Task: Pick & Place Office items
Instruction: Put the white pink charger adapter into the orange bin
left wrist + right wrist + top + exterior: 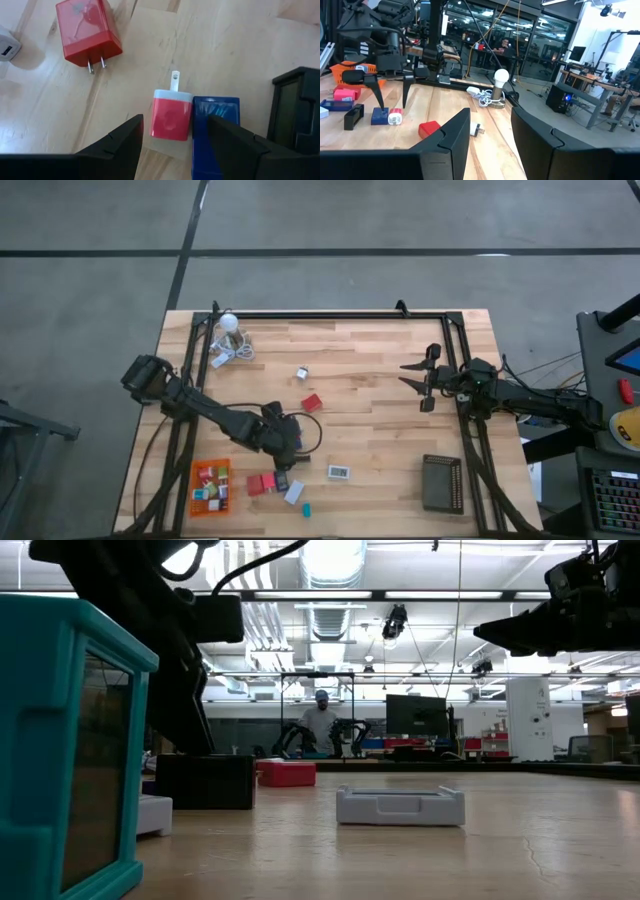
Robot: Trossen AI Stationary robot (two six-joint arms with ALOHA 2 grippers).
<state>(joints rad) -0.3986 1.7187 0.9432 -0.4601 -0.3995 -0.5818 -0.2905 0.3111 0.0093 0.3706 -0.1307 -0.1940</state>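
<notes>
From my seat the left gripper point(172, 142) hangs low at the lower middle of the overhead frame, fingers spread apart and holding nothing, straddling a little red-and-white plug block point(171, 112) with a navy block point(215, 135) touching its side. The right gripper point(418, 383) is parked at right of center, raised off the wood, part-open and empty. The rest of the office items point(262, 483) are scattered on the wooden table point(380, 430); some are in the orange tray point(210, 487) at lower left. A person point(320, 720) stands way back in the lab.
</notes>
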